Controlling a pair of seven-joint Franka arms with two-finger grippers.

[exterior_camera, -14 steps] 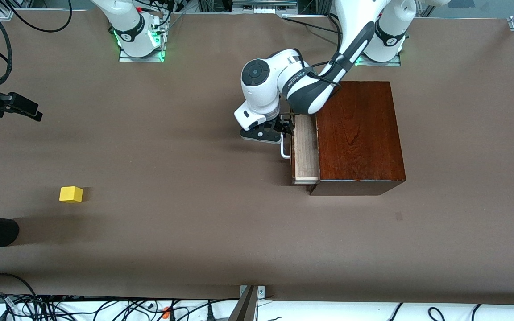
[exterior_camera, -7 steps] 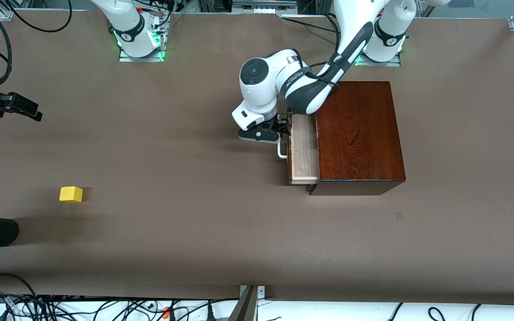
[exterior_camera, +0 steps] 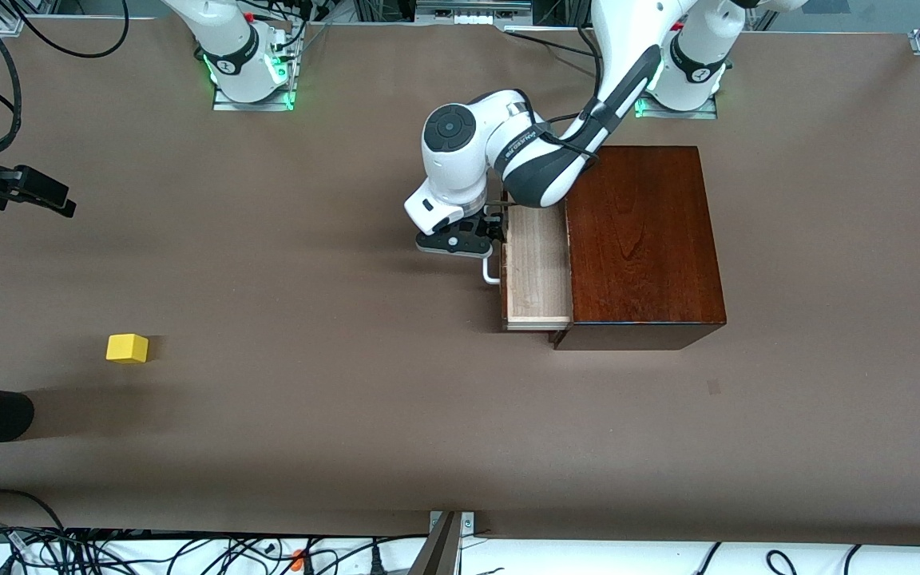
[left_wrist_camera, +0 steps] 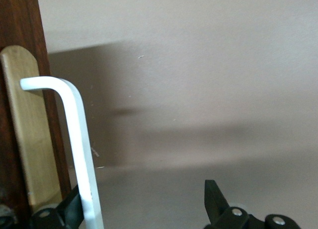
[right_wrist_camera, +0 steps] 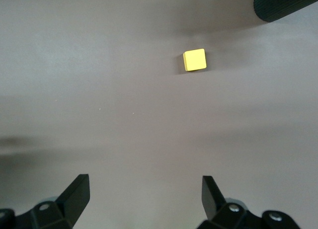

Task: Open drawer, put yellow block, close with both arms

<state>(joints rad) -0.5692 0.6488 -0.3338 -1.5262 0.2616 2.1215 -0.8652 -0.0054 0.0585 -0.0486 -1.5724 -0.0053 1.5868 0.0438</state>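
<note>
Two claws spread wide: left claw [exterior_camera: 494, 237] hooked white loop handle [exterior_camera: 490, 271] of stiff light-wood drawer [exterior_camera: 538, 275]; right claw [right_wrist_camera: 144, 201] hung above tabletop [exterior_camera: 308, 415]; small yellow cube [exterior_camera: 127, 348] looked light, best pinched across flat sides.

The left arm's white jointed links reach from its base to the drawer front above the bench, its black two-finger tool [exterior_camera: 482, 239] spread wide, one finger [left_wrist_camera: 69, 211] hooked against a white loop handle [left_wrist_camera: 79, 154]. The right arm waits high, its black tool [right_wrist_camera: 144, 196] wide open, pointing straight down.
</note>
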